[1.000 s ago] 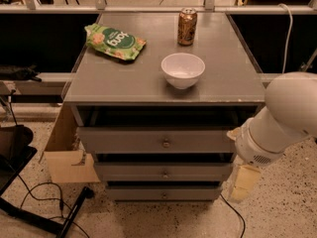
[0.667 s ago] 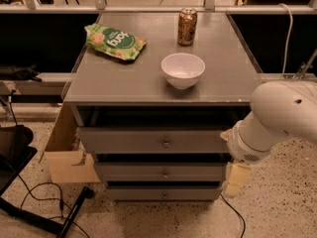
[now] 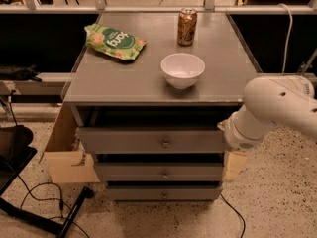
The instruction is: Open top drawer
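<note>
The top drawer [image 3: 148, 140] is the widest of three grey drawers under the grey table top [image 3: 124, 78]. Its flat front carries one small round metal knob [image 3: 166, 143], and a dark gap shows above the front. My white arm [image 3: 272, 108] reaches in from the right, and its wrist lies against the right end of the top drawer's front. My gripper [image 3: 234, 165] shows only as a pale piece below the wrist, beside the right end of the middle drawer [image 3: 158, 172]. It is well to the right of the knob.
A white bowl [image 3: 183, 69], a brown can [image 3: 187, 27] and a green snack bag [image 3: 114, 41] stand on the table top. A cardboard box [image 3: 64, 155] sits at the cabinet's left. Cables [image 3: 44, 207] lie on the speckled floor. The bottom drawer [image 3: 163, 193] is narrowest.
My arm has moved left toward the cabinet, so its wrist now overlaps the right end of the top drawer's front. The drawers and tabletop objects have not moved.
</note>
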Robot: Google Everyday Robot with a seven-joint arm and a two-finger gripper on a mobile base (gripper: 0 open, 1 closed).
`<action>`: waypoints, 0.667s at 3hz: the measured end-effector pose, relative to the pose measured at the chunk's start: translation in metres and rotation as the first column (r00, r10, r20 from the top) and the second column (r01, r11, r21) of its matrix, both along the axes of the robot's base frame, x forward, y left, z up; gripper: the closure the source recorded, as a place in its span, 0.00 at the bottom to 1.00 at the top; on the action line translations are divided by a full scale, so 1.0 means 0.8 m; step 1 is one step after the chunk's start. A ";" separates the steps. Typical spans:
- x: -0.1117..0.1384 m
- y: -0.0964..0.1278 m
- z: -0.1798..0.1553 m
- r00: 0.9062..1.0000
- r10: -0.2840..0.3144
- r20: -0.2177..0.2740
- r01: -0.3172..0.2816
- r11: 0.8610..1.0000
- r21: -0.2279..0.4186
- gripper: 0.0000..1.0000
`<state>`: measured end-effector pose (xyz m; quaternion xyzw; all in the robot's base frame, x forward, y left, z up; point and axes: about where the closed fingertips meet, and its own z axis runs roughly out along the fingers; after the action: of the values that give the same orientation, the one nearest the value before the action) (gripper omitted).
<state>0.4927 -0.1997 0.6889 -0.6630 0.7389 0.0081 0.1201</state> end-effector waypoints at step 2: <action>0.050 0.024 -0.034 0.999 0.037 0.034 -0.035 0.998 -0.047 0.00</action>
<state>0.5328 -0.1806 0.6621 -0.6789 0.7246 -0.0186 0.1172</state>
